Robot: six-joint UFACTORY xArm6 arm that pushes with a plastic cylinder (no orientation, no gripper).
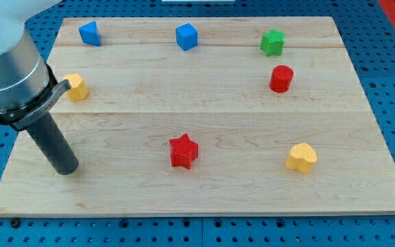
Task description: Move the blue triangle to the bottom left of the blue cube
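Tip position: You will find my tip resting on the wooden board near the view's left edge, in the lower half, well apart from every block.
Pincer state: You have no pincer to read here; the arm ends in a plain dark rod, so open or closed does not apply, and it holds nothing.
Blue triangle: You see the blue triangle near the view's top left corner of the board, well above my tip.
Blue cube: You see the blue cube along the same top strip, to the view's right of the blue triangle and well apart from it.
Relation of task blocks: The blue triangle sits level with the blue cube, on its left, not below it.
Yellow block, left: A yellow block lies just beside the arm's grey housing, partly hidden by it; you cannot make out its shape fully.
Red star: A red star lies near the board's centre, toward the view's bottom.
Yellow heart: A yellow heart lies toward the view's bottom right.
Red cylinder: A red cylinder stands upright at the view's right.
Green star: A green star lies just above the red cylinder, near the top edge.
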